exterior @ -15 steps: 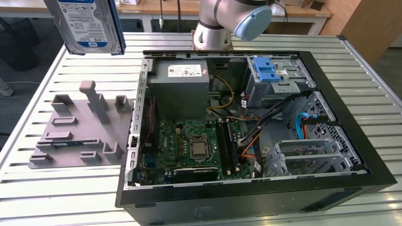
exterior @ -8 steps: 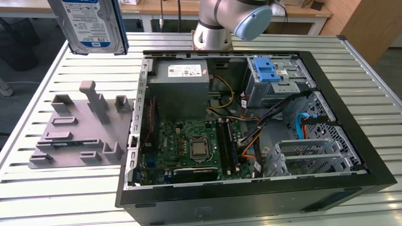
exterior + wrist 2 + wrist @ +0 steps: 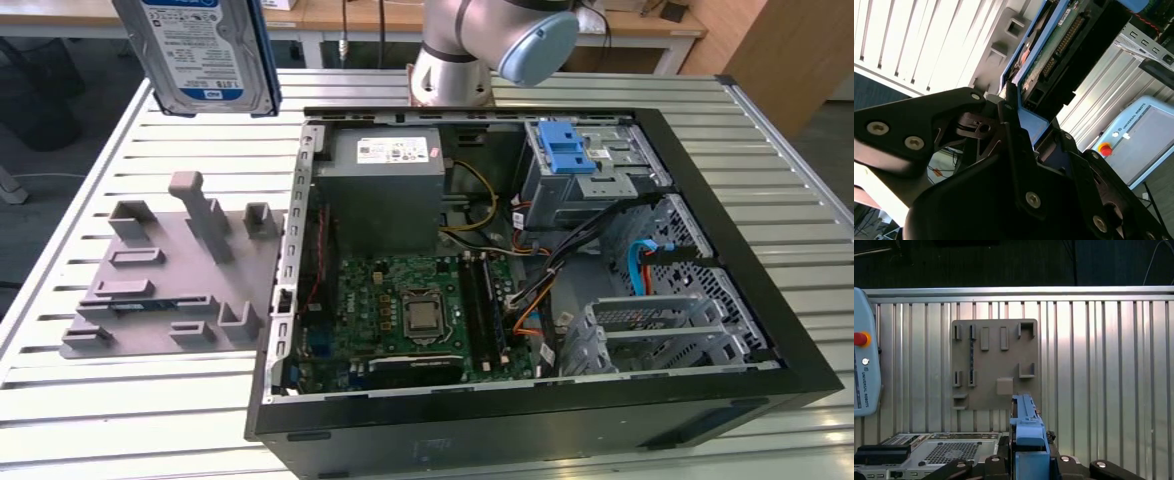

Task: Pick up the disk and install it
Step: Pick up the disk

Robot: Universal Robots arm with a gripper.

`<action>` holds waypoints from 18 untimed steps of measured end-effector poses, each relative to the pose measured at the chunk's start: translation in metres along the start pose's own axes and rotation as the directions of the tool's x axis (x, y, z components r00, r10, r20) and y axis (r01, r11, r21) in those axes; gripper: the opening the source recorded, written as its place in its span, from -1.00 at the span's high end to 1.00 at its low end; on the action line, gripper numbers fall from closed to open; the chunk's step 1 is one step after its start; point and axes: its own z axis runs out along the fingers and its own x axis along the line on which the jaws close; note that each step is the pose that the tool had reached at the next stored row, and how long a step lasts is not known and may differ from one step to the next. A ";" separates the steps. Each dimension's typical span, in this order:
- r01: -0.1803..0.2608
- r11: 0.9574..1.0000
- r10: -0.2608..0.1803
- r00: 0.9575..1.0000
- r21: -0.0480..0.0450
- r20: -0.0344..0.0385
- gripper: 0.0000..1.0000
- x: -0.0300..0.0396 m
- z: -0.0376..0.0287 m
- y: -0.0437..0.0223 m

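Note:
High over the slatted table, at the exterior view's upper left, the disk (image 3: 207,50) hangs upright: a silver drive with a white-and-blue label in a blue plastic bracket. It is above and behind the grey holder plate (image 3: 167,280), well clear of it. In the second wrist view my gripper (image 3: 1029,122) is shut on the disk (image 3: 1054,50), with black fingers (image 3: 1009,107) clamped on the blue bracket and the connector edge pointing away. The first wrist view looks down past the gripper (image 3: 1029,462) and the disk's blue edge (image 3: 1029,432) to the holder plate (image 3: 994,365) below.
The open computer case (image 3: 534,425) lies on the table at the exterior view's right, holding a grey drive cage with a blue latch (image 3: 587,160), a power-supply box (image 3: 387,170) and the motherboard (image 3: 414,310). The arm's base (image 3: 454,60) stands behind it. A teach pendant (image 3: 864,365) sits beside the table.

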 end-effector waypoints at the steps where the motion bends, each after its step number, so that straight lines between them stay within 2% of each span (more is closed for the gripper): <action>1: 0.000 1.000 0.000 1.000 0.000 0.000 0.27 0.0000 0.0000 -0.0007; 18: 0.000 1.000 0.000 1.000 0.000 0.000 0.27 -0.0003 -0.0001 -0.0100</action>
